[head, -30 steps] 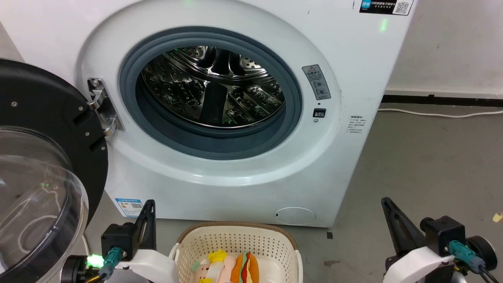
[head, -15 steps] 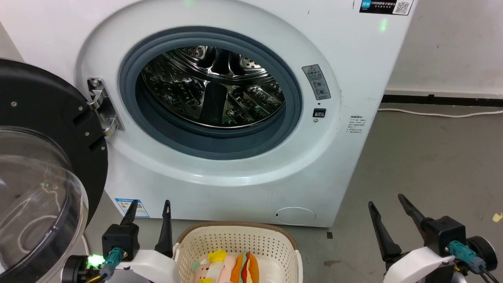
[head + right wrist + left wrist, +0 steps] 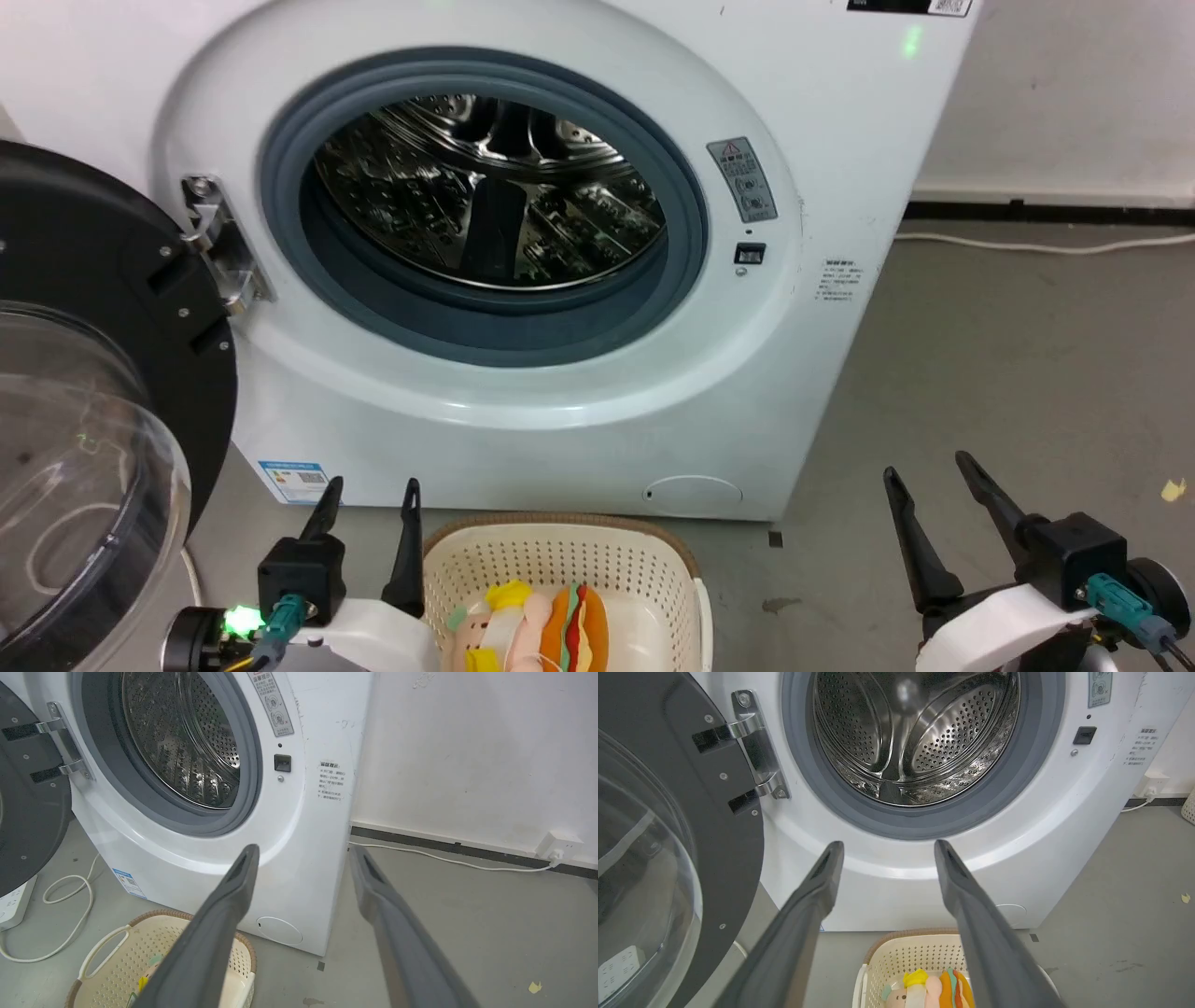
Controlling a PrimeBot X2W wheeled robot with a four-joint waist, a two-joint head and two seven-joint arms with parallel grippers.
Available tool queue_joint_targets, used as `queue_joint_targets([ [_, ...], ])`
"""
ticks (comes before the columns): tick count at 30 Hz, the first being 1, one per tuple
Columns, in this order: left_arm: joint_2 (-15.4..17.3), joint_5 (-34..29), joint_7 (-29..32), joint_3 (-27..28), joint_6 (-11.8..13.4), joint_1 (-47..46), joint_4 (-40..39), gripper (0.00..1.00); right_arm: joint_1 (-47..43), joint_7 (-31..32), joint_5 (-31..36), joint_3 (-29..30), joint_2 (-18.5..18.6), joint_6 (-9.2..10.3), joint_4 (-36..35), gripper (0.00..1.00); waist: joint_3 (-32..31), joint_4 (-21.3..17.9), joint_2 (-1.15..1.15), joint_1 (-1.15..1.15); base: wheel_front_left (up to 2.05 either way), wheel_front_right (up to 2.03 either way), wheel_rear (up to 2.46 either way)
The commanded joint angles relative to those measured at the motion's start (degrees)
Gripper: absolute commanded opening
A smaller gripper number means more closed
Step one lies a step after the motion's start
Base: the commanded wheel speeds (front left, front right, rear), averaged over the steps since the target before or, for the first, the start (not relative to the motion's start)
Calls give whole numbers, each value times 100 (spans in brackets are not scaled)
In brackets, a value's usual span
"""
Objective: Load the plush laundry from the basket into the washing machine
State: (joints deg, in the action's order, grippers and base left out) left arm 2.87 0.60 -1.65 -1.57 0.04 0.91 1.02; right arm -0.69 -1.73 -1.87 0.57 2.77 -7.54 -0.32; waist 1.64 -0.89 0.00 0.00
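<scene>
The door (image 3: 84,308) of the washing machine (image 3: 579,420) hangs wide open at my left. My left tool (image 3: 372,485) is spread apart and empty, just beside the basket (image 3: 560,523), where the plush laundry (image 3: 551,635) lies. My right tool (image 3: 926,467) hovers above the floor (image 3: 1027,355), fingers apart, holding nothing.

Grey floor (image 3: 1008,373), white cable (image 3: 1046,249), wall socket (image 3: 560,843), power strip (image 3: 14,904)
</scene>
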Motion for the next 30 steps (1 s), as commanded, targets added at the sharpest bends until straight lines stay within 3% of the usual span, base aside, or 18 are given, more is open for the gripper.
queue_joint_targets([
  [1, 2, 26, -65, -42, 17, -67, 59, 100, 42, -63, -55, 3, 2, 1, -40, 100, 61, -35, 0, 0, 0, 0, 0],
  [16, 80, 65, -245, -205, -76, -474, 790, 100, 186, -242, -284, -23, 3, 1, -110, 100, 656, -357, 0, 0, 0, 0, 0],
  [30, 359, 70, -237, -386, -194, -1103, 1826, 100, 403, -409, -672, -49, 4, 2, -233, 100, 1471, -744, 0, 0, 0, 0, 0],
])
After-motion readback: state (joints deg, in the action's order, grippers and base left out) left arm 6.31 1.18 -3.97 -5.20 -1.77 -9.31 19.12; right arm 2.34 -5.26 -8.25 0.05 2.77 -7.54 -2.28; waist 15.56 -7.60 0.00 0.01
